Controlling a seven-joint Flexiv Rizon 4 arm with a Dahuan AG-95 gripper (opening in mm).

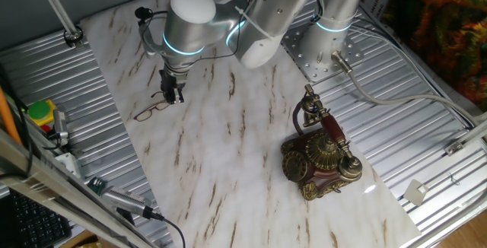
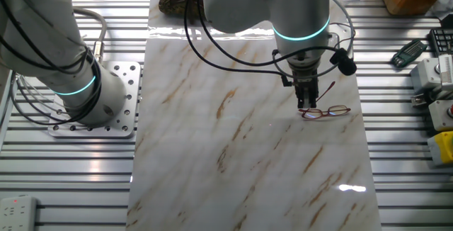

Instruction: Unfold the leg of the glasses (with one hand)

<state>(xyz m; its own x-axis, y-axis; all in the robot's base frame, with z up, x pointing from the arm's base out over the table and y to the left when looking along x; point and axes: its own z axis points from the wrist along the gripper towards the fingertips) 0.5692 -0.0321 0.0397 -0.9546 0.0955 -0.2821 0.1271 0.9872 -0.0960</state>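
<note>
The glasses (image 1: 152, 111) lie on the marble board, thin reddish-brown wire frames with clear oval lenses. In the other fixed view the glasses (image 2: 327, 112) lie near the board's right edge, and one leg (image 2: 328, 91) angles away from the frame. My gripper (image 1: 175, 96) points down at the end of the frame, beside the hinge. In the other fixed view my gripper (image 2: 307, 102) has its narrow black fingers close together, tips at the frame's left end. I cannot tell whether they pinch the leg or only touch it.
An ornate antique telephone (image 1: 318, 155) stands on the marble board (image 1: 221, 164), far from the glasses. The arm's base plate (image 2: 106, 103) sits beside the board. Cables and small devices (image 2: 432, 75) lie on the ribbed metal table around it.
</note>
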